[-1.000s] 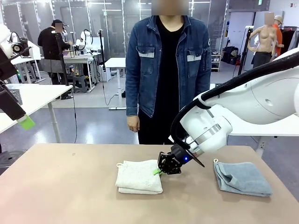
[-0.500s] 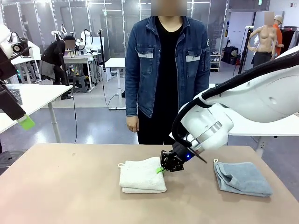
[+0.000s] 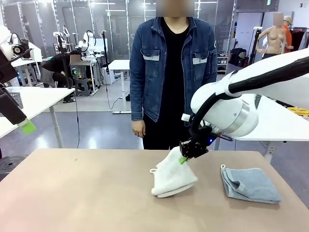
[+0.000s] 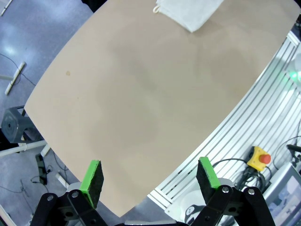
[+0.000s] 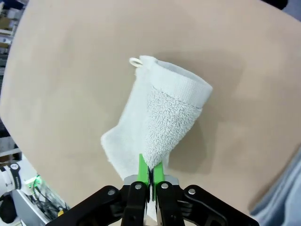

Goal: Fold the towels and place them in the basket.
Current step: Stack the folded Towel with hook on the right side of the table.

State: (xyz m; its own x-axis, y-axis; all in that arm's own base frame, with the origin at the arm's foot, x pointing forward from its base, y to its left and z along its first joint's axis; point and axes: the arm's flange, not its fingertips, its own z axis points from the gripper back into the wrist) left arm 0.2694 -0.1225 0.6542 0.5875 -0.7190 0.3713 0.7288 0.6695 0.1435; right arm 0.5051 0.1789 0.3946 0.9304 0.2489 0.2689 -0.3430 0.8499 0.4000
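cream towel (image 3: 172, 175), pinched by right claw (image 3: 184, 158)

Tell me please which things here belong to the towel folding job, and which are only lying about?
Belong to the job:
- cream-white towel, pinched at an edge by the right gripper, partly lifted
- blue-grey towel, folded on the table

Only around:
- left gripper, open, holding nothing
- person standing at the far side

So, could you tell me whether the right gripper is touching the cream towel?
Touching. In the right wrist view, the right gripper has its green pads shut on an edge of the cream towel, which hangs from them.
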